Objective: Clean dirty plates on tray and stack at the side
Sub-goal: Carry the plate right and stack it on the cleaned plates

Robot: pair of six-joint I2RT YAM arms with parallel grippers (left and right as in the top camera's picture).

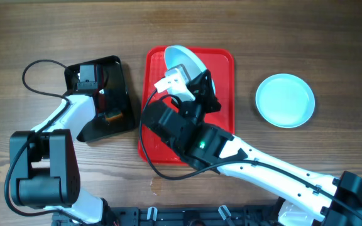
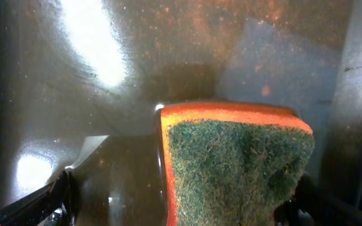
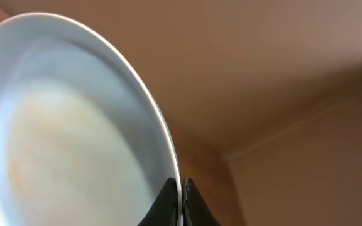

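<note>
Overhead, my right gripper (image 1: 176,80) clamps a tilted plate (image 1: 184,59) above the tray (image 1: 226,94); at nine o'clock my left gripper (image 2: 184,207) gapes wide, sponge (image 2: 237,163) between its jaws.

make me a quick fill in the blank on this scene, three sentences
1. The right gripper pinches the rim of a tilted plate above the ___ tray.
2. A second plate lies flat on the table, to the ___ of that tray.
3. The open left gripper has a sponge between its fingers, its scouring face ___.
Missing words: red; right; green.
</note>
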